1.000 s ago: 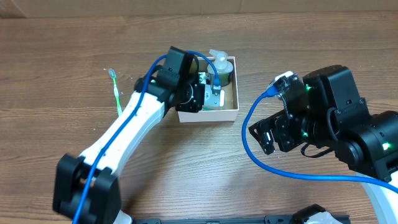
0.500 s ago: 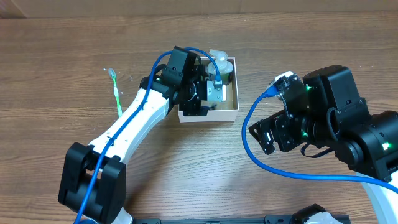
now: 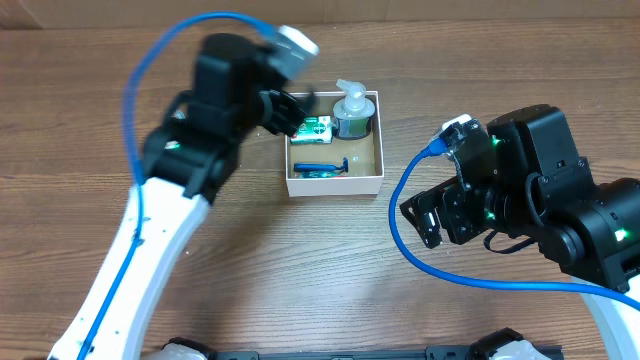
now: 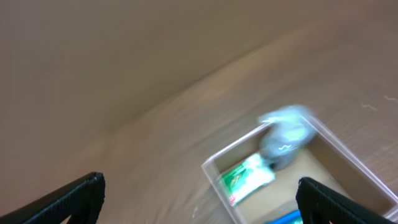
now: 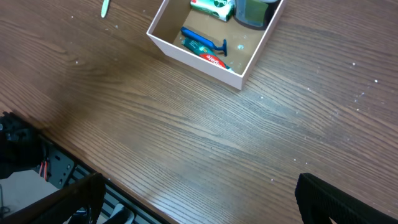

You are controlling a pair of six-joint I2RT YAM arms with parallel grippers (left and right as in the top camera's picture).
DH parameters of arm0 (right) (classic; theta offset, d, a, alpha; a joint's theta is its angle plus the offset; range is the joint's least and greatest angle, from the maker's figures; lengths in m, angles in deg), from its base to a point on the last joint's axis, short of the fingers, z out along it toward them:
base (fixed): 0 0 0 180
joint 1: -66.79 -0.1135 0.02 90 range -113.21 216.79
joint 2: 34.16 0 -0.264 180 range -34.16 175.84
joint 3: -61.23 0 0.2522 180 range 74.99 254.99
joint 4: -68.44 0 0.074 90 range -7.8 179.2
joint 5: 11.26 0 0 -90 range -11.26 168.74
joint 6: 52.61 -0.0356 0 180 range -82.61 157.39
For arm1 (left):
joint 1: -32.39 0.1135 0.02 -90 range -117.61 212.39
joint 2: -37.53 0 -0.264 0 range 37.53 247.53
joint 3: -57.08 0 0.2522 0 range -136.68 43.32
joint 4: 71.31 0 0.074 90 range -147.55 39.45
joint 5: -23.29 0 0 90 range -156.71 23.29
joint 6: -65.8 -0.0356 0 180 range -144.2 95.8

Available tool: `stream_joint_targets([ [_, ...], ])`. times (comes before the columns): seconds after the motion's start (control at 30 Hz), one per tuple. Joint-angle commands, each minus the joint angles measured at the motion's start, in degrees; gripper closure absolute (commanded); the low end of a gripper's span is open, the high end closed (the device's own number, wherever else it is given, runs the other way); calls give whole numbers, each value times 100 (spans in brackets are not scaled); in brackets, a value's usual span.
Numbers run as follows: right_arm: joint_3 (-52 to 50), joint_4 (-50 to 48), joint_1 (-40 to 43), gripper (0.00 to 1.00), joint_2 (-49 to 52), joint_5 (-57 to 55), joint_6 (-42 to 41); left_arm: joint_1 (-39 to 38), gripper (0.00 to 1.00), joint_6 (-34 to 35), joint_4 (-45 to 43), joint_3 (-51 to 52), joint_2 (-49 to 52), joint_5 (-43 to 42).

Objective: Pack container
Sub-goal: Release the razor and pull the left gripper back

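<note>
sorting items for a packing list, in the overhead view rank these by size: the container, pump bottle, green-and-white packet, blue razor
1. container
2. pump bottle, though it stands upright, nearer the camera, so it may look bigger than it is
3. green-and-white packet and blue razor: too alike to rank; the razor is longer, the packet wider

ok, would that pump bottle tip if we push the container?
Probably tippy: the pump bottle stands upright with a pump head on top. It sits in a corner of the container, so the walls would likely catch it. Looks like rigid plastic.
</note>
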Motion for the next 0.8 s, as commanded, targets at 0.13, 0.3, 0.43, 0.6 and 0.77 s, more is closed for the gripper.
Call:
stream_joint_targets([
  [0.13, -4, -39, 17, 0, -37, -42, -42, 824, 0, 2096, 841, -22, -205, 1329],
  [0.3, -4, -39, 17, 0, -37, -44, -42, 929, 0, 2146, 1038, -13, -13, 1565],
  [0.43, -4, -37, 17, 0, -37, -42, -42, 1132, 0, 3746, 1565, -13, 216, 2070],
  [0.6, -4, -39, 17, 0, -37, -42, -42, 1600, 0, 4959, 1987, -13, 767, 2004],
  [0.77, -4, -39, 17, 0, -37, -42, -42, 1812, 0, 5158, 2044, -13, 1460, 1954],
])
